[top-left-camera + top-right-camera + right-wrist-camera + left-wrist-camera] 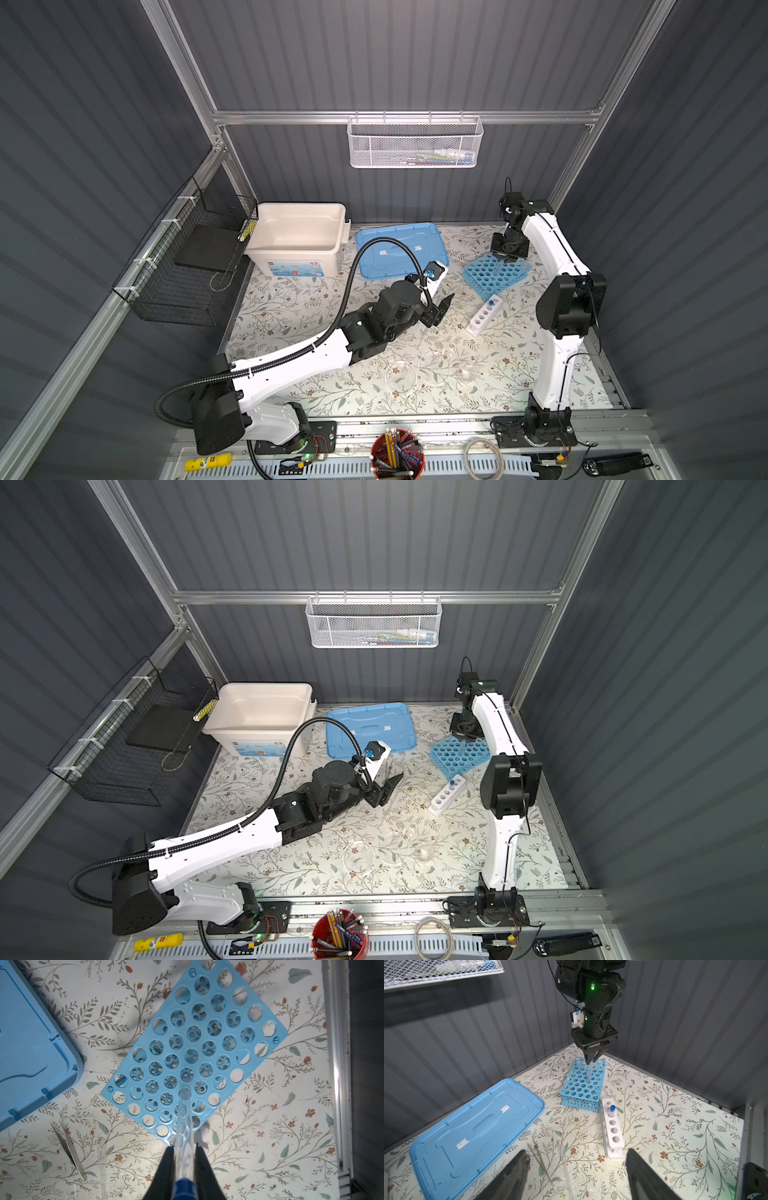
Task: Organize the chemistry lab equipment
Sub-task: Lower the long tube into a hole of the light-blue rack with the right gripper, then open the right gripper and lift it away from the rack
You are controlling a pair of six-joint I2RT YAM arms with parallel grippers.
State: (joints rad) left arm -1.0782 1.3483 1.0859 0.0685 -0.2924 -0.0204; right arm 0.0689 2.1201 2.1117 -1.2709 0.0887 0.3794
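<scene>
- Tube (pixel 184 1124), clear with a blue cap, is clamped near its capped end between the right fingers (pixel 165 1167), a firm grasp.
- It hangs upright, long axis straight down from those fingers, rounded tip at the mouth of a hole in the blue rack (pixel 204 1046). Whether the tip is inside, I can't tell.
- Next looks like a plain vertical drop, so tip-to-hole line-up is everything.
- Left fingers (pixel 512 1172) are spread wide and empty, well apart from the rack, over the tweezers (pixel 542 1159) on the bench (pixel 675 1126).
</scene>
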